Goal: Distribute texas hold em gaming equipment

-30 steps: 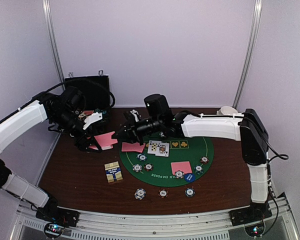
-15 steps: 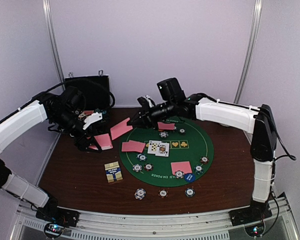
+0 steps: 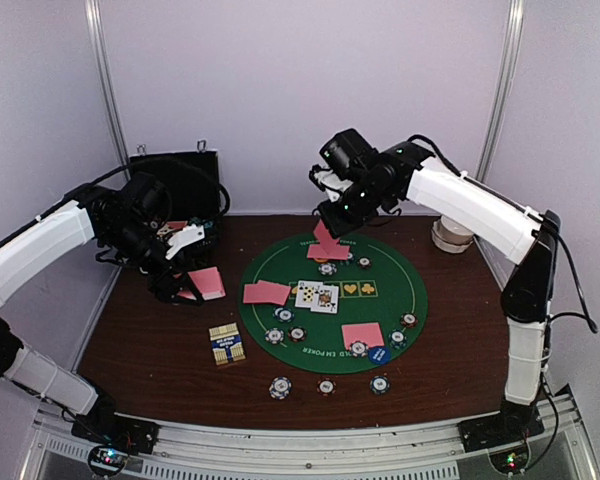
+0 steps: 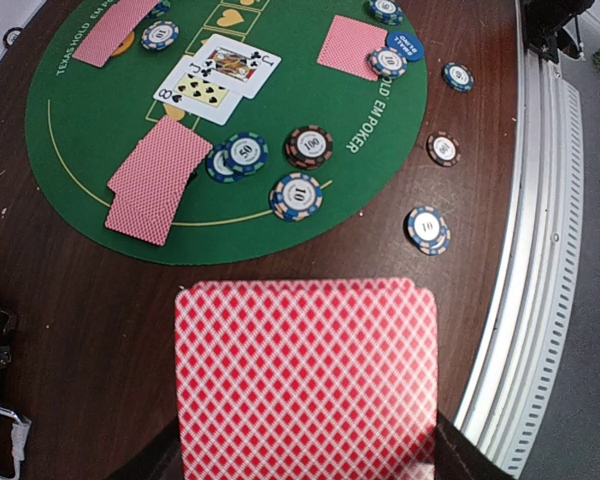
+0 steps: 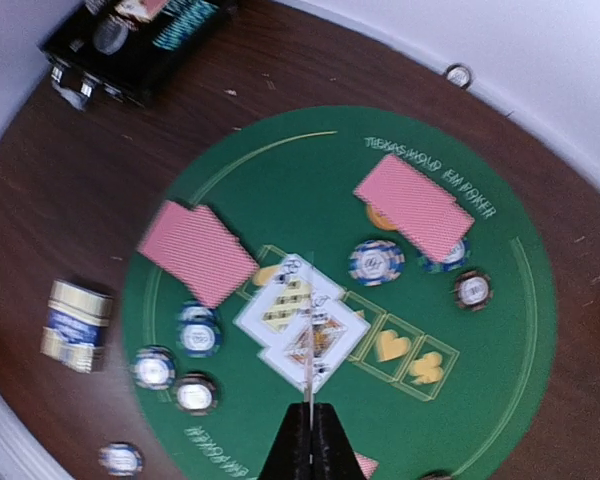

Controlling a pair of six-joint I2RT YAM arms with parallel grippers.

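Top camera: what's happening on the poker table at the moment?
The right pincer is shut on one pink-backed card, held above the far side of the green mat. The left pincer grips a stack of pink-backed cards left of the mat. Two face-up cards, face-down cards and chips already lie on the mat.

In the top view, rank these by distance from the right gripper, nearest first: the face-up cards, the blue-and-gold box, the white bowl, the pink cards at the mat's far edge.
1. Pink cards at the mat's far edge, just under the right gripper.
2. Face-up cards, mat centre.
3. White bowl, far right, off the mat.
4. Blue-and-gold box, near left, off the mat.
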